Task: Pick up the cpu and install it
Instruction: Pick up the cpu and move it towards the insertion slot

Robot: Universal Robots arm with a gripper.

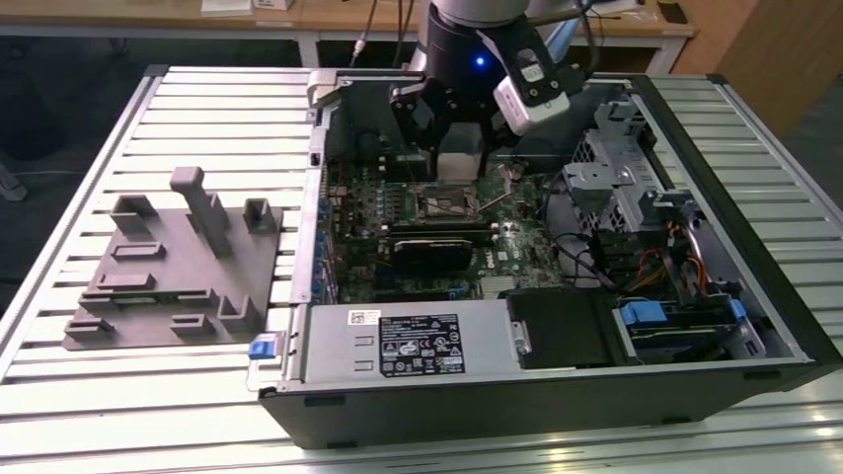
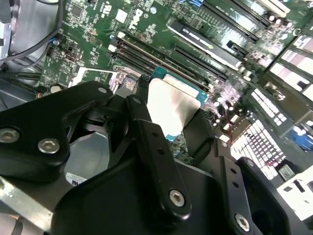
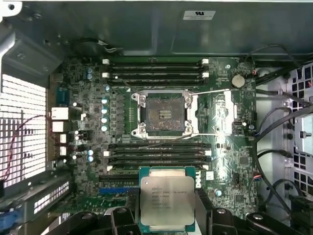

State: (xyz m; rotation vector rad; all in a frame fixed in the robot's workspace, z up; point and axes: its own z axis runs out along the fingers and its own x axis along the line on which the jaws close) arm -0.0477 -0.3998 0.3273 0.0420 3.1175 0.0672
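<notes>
Silvery square cpu (image 3: pixel 167 201) seemingly clamped between black fingers (image 2: pixel 151 142).

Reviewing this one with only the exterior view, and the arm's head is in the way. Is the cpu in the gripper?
Observer: Yes. In the first wrist view the gripper is shut on the cpu, silvery top towards the camera.
Operator: Is the socket open?
Observer: Yes, the socket is empty, dark centre bare, its metal cover swung aside.
Operator: Chip seated?
Observer: No. The memory slots show between the cpu and the socket.
</notes>
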